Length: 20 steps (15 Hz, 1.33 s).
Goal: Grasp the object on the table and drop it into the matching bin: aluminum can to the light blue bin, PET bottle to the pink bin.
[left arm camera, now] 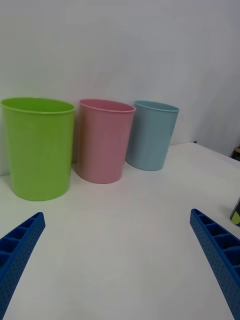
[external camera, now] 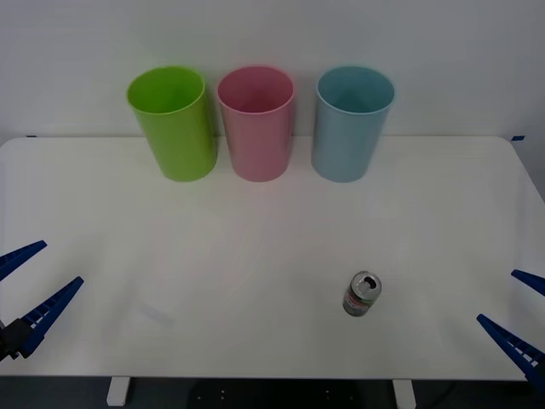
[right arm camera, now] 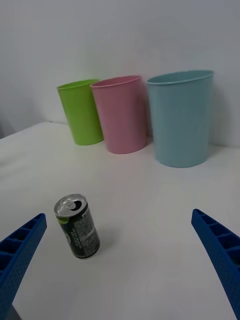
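A small silver aluminum can with a dark label stands upright on the white table, right of centre near the front edge; it also stands in the right wrist view. The light blue bin stands at the back right of the row, with the pink bin to its left. My right gripper is open at the front right edge, a good way right of the can. My left gripper is open at the front left edge. Nothing is between either pair of fingers.
A lime green bin stands at the left end of the row, by the back edge. All the bins stand upright and close together. A white wall rises behind the table.
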{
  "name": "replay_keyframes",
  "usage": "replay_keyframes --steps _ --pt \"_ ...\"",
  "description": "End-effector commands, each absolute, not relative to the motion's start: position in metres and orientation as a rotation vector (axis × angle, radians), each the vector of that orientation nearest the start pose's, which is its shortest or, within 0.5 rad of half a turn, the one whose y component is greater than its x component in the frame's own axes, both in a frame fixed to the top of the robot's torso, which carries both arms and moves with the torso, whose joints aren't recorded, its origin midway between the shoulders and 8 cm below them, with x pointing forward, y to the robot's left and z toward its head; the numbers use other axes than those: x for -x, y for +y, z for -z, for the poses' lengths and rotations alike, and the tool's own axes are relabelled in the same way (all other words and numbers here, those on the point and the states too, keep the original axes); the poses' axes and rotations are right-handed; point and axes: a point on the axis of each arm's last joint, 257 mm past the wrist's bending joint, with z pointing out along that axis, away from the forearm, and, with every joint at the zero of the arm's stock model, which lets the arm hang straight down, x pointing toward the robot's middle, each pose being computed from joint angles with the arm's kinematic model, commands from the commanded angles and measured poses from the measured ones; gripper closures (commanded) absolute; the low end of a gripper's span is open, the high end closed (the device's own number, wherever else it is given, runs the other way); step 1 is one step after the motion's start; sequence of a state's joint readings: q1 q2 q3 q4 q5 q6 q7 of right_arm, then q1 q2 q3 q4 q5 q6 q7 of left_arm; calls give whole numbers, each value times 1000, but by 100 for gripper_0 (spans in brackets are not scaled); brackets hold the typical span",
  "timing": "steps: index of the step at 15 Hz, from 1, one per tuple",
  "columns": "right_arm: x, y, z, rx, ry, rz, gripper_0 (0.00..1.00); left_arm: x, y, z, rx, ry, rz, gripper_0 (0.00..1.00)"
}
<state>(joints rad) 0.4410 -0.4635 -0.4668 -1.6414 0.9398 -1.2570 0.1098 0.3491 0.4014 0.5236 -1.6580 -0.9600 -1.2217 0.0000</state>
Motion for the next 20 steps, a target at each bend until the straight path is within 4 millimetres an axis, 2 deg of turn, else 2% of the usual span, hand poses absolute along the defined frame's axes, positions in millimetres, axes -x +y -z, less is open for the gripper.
replay_keyframes --steps 1,4,11,20 --pt "-299 -324 219 662 1503 -528 0 -342 330 169 -465 1441 567 0" --pt "-294 -324 234 738 1496 -488 0 -342 330 169 -465 1441 567 0" --pt "-291 -304 265 756 1518 -550 0 -342 330 169 -465 1441 567 0" --pt "-315 -268 289 766 1479 -556 0 -342 330 169 -465 1441 567 0"
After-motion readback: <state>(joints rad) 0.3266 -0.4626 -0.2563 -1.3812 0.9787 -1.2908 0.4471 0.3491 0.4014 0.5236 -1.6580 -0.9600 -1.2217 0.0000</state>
